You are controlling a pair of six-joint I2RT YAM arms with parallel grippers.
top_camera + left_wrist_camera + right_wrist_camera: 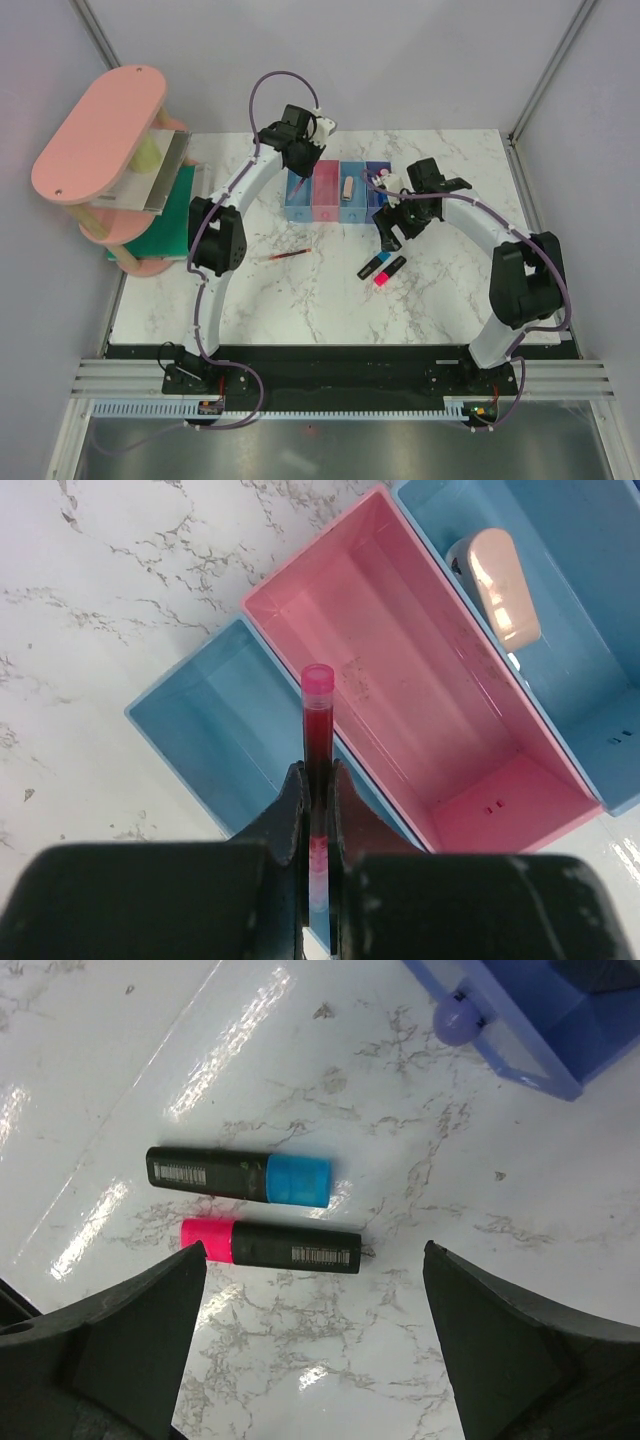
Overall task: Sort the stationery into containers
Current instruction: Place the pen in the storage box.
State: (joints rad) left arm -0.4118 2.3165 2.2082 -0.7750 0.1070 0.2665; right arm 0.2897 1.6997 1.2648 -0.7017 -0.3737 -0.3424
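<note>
Stapler [497, 585] binned. Left tool [318, 780] grips a pen [318, 715] above the bins [420, 710]; right tool [312, 1252], wide open, empty, hangs over two unsorted highlighters [240, 1177].

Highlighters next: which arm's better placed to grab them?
Right. The right gripper hangs open directly over the blue highlighter and pink highlighter. The left gripper is shut on a red pen above the bins.
</note>
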